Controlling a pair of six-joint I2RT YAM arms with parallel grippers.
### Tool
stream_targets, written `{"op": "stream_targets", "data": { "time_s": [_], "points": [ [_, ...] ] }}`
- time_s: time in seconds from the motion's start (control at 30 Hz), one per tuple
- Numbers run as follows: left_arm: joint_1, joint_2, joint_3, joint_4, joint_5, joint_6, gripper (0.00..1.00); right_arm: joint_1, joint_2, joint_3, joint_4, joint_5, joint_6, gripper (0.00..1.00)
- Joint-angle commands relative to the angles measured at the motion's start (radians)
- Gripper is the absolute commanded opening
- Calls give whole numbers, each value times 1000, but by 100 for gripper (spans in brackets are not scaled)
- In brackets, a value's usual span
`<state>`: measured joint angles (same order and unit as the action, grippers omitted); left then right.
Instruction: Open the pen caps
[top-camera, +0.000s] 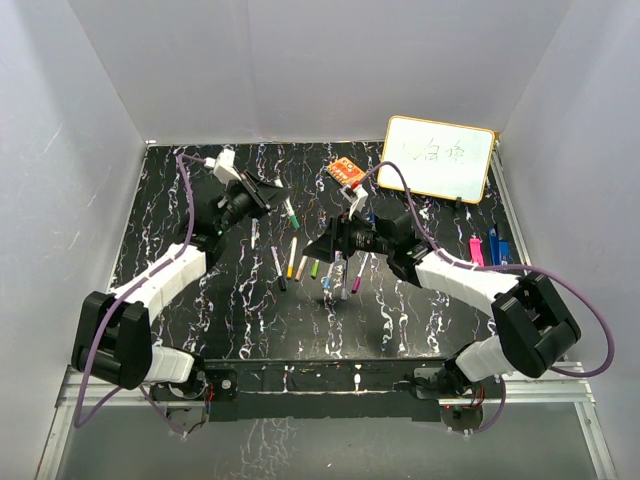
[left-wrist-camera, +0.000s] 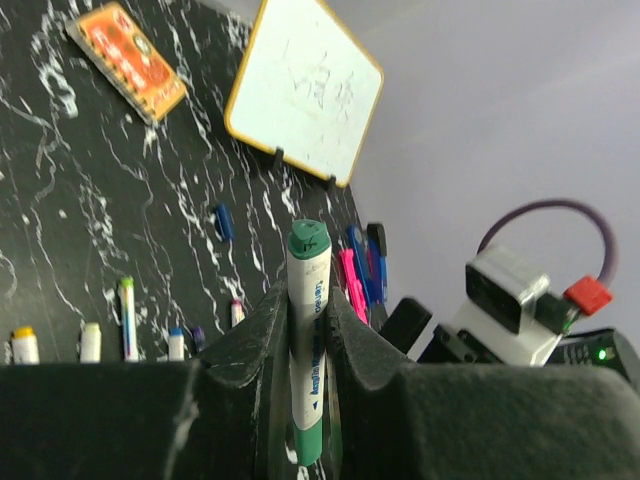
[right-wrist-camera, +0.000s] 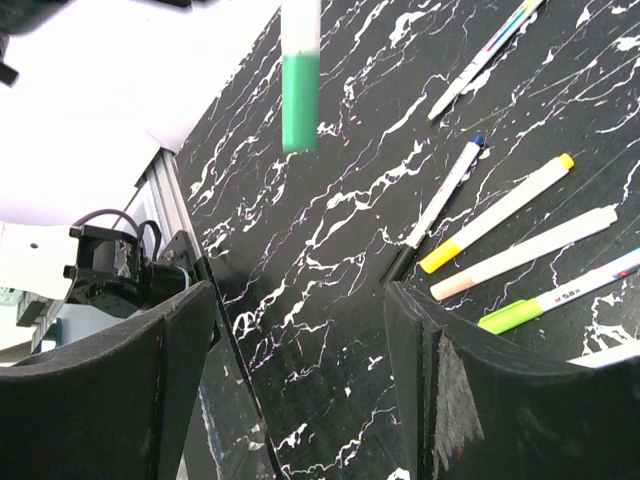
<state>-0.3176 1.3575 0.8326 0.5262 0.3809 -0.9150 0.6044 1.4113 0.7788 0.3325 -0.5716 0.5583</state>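
From above, your left gripper pinches the green marker above the table, and your right gripper is spread. Left wrist: the fingers clamp mid-barrel. Right wrist: the green cap hangs free. It looks light, stiff and slick, so grip it squarely.

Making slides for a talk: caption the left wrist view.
Left end effector grips a green marker by its white barrel, whiteboard and orange block beyond.
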Motion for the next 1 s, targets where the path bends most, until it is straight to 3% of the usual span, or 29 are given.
{"op": "stream_targets", "data": {
  "time_s": [0.0,0.23,0.37,0.63,0.83,0.97],
  "points": [
    [-53,-33,-30,34,39,-33,0,-6,14,69,52,-1,-15,67],
    [-130,-12,-52,102,1,-65,0,-6,29,89,58,-1,-5,66],
    [-165,-2,-48,107,-17,-63,0,-6,29,93,65,2,1,59],
    [-182,6,-53,123,-19,-73,0,-7,19,88,71,10,8,33],
    [-181,6,-56,133,-20,-71,0,-7,23,88,71,7,11,2],
    [-182,6,-62,141,-27,-69,0,-6,30,89,74,2,12,0]
  ]
}}
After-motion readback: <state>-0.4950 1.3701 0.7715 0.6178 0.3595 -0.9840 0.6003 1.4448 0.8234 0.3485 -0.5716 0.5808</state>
